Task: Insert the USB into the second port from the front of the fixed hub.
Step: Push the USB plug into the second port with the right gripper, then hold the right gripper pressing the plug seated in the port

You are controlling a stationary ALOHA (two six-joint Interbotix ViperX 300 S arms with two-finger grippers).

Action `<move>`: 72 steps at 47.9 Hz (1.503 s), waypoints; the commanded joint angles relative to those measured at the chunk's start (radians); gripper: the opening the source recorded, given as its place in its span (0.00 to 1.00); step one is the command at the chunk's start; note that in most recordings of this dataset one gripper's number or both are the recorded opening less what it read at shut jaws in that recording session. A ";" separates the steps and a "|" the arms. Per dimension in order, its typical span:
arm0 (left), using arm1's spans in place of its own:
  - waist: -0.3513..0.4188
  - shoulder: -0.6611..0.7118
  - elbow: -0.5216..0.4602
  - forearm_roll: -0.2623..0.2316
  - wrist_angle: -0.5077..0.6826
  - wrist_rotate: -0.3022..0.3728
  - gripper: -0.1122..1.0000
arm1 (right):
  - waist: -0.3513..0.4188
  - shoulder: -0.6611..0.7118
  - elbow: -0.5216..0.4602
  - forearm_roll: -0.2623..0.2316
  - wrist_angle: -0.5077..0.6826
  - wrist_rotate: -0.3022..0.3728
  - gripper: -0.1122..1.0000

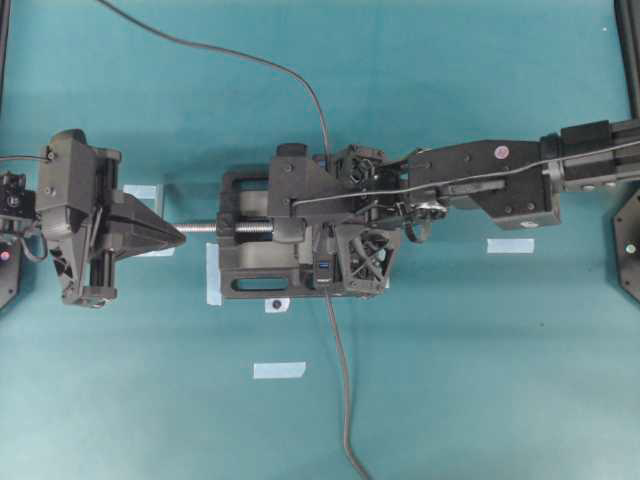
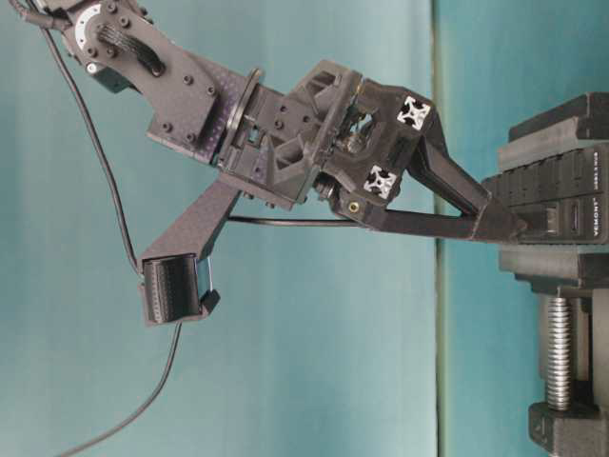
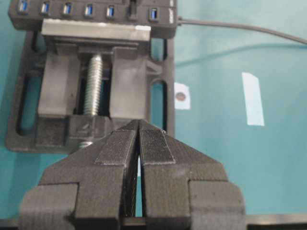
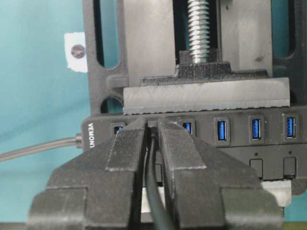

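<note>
The fixed hub [image 4: 249,153] is a black bar with blue ports, clamped in a black vise [image 4: 144,48]. It also shows in the left wrist view [image 3: 96,21] and the table-level view [image 2: 561,186]. My right gripper [image 4: 152,124] is shut on the USB plug, whose grey cable [image 4: 151,187] runs back between the fingers. The plug sits at the second port from the hub's cable end; from the left wrist it shows as a dark block [image 3: 132,9] there. I cannot tell how deep it sits. My left gripper [image 3: 139,125] is shut and empty, by the vise screw's end [image 1: 205,228].
The hub's own cable [image 1: 343,400] runs toward the table's front edge. The USB cable [image 1: 250,55] trails off to the back left. Pale tape strips [image 1: 279,370] [image 1: 510,245] lie on the teal table. A small round sticker [image 3: 181,96] lies beside the vise.
</note>
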 commanded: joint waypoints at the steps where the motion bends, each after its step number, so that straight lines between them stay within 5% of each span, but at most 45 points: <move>1: 0.002 -0.003 -0.023 0.002 -0.009 0.000 0.10 | 0.000 -0.011 -0.003 0.002 0.003 0.011 0.19; 72: 0.002 0.002 -0.020 0.002 -0.009 0.000 0.10 | 0.002 -0.015 0.023 0.017 0.023 0.006 0.19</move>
